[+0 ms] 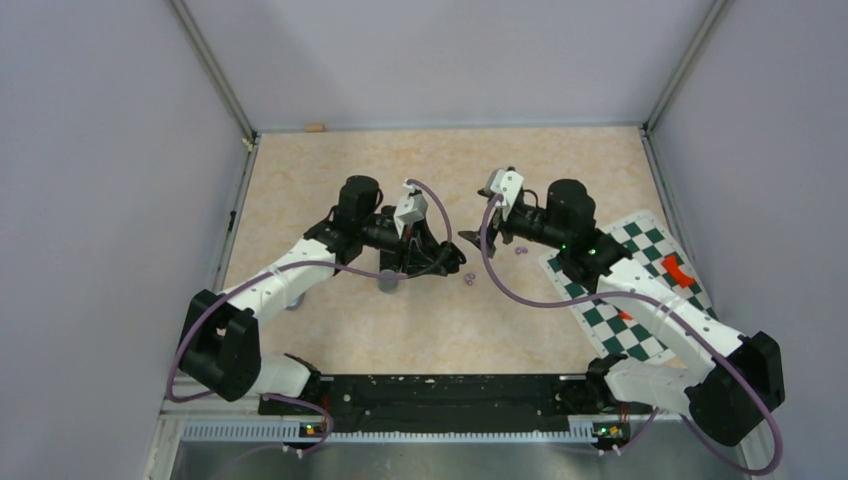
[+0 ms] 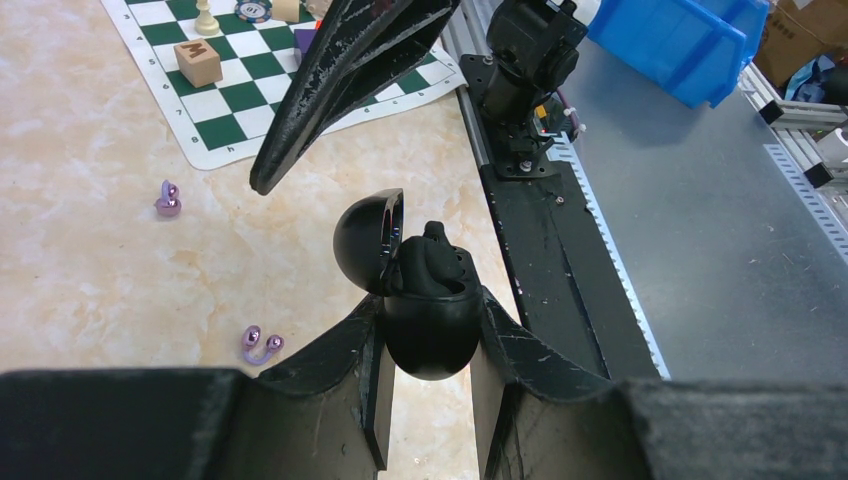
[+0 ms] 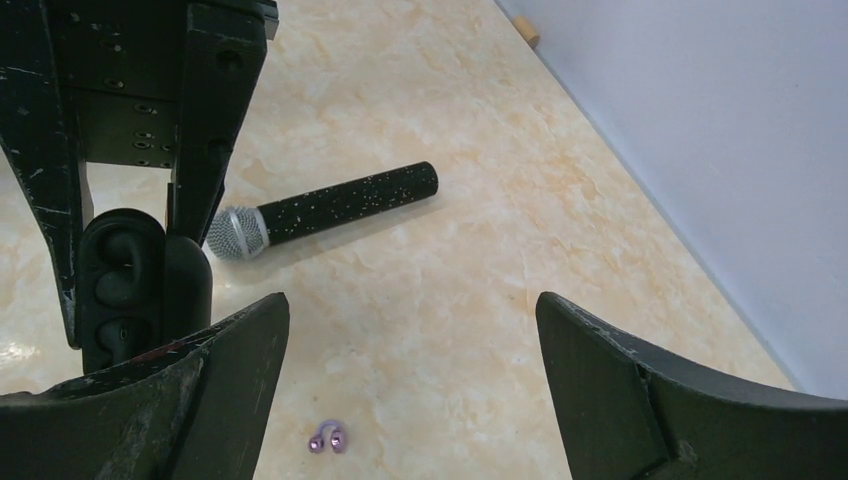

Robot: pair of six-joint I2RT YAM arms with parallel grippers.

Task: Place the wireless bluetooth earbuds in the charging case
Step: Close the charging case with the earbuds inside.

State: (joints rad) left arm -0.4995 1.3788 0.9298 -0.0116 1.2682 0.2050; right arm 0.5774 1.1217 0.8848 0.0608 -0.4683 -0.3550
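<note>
Both arms are extended forward from their bases and bent inward, so that the left gripper (image 1: 445,262) and the right gripper (image 1: 472,240) are pointed at each other, tips close but apart. The left gripper's jaws are closed on the open charging case (image 2: 430,345), which is clamped at both flanks between the fingers. The right gripper's jaws are spread wide and empty, one finger set close beside the left pincer's tips.

I saw the black charging case (image 2: 430,330) with its lid swung open and no earbud seated inside. One purple earbud (image 2: 260,345) lay on the table (image 2: 100,280) nearby, and a second purple earbud (image 2: 168,200) lay farther off.
</note>
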